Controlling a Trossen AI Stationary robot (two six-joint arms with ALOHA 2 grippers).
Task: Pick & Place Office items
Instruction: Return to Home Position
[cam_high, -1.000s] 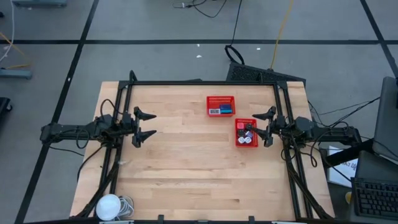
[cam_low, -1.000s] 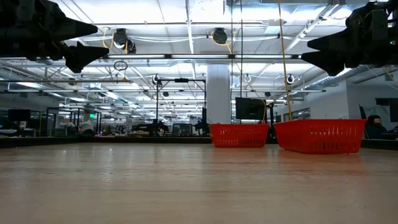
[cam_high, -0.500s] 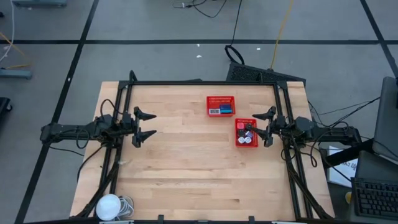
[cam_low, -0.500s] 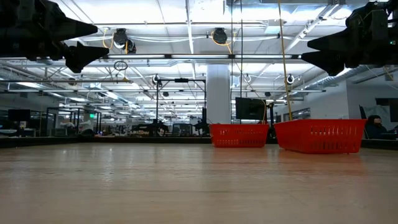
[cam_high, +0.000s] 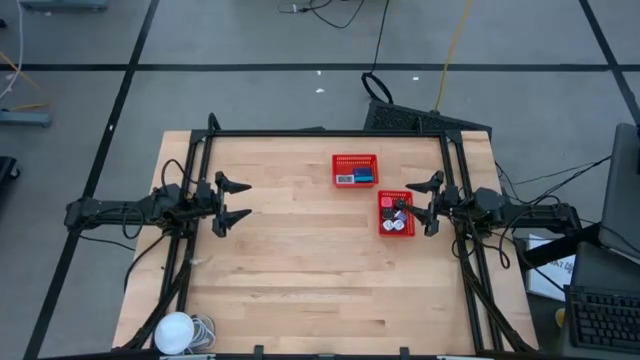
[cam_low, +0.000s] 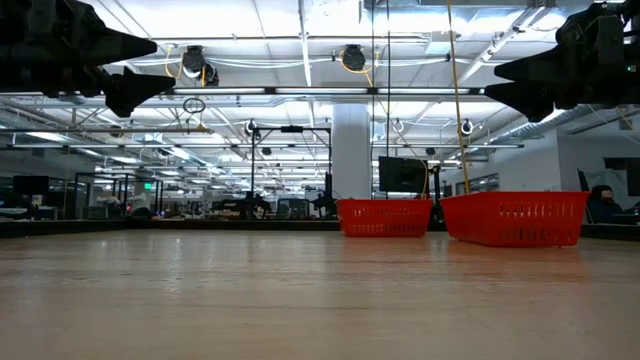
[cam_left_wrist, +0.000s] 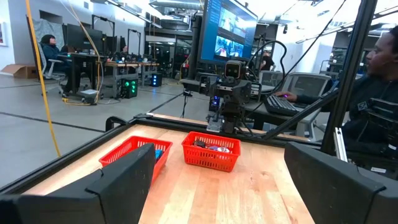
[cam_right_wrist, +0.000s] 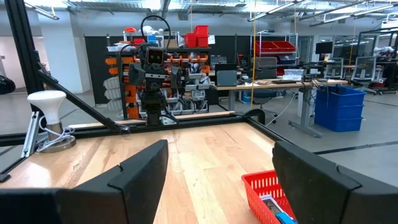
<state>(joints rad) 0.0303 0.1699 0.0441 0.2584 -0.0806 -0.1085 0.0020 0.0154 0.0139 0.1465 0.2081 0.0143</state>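
Note:
Two red mesh baskets stand on the wooden table. The far one (cam_high: 355, 169) holds a blue and a white item. The other (cam_high: 395, 213), at the right, holds small white, black and pink office items (cam_high: 399, 222). My left gripper (cam_high: 238, 200) hovers open at the table's left side, far from both baskets. My right gripper (cam_high: 430, 203) hovers open at the right side, just beside the right basket, above table level. Both point level toward the table's middle with nothing between their fingers.
A white lamp-like object (cam_high: 175, 330) with a coiled cable sits at the near left corner. A black frame (cam_high: 320, 133) runs along the table's far, left and right sides. A person (cam_left_wrist: 379, 93) sits beyond the right edge. Bare wood (cam_high: 310, 260) spans the middle and near side.

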